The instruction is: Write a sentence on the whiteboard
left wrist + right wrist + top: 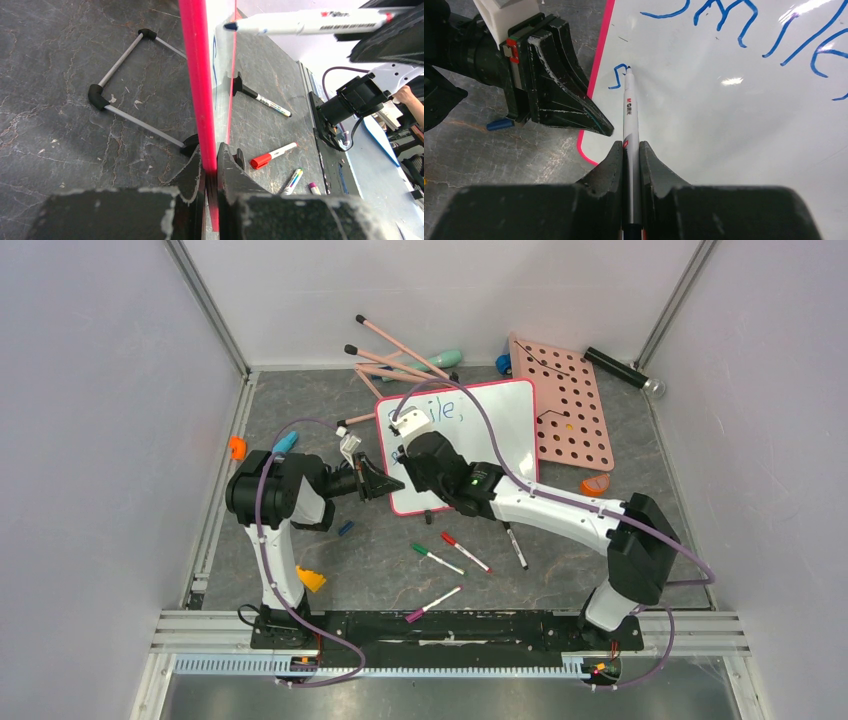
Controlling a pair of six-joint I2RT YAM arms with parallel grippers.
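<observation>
The whiteboard (505, 425) with its pink-red rim lies tilted in the middle of the table. Blue writing, "Smile," (744, 25), fills its top line, and a first blue stroke (618, 75) starts the second line. My left gripper (385, 483) is shut on the board's left rim (199, 90), seen edge-on in the left wrist view. My right gripper (415, 445) is shut on a white marker (630, 120), whose blue tip touches the board at that stroke. The marker also shows in the left wrist view (310, 22).
Loose markers lie in front of the board: green (437, 559), red (466, 552), black (515, 545), pink (433, 604). A pink pegboard (565, 405) lies at the back right. Pink sticks (395, 355) lie behind the board. A blue cap (345, 528) sits by the left arm.
</observation>
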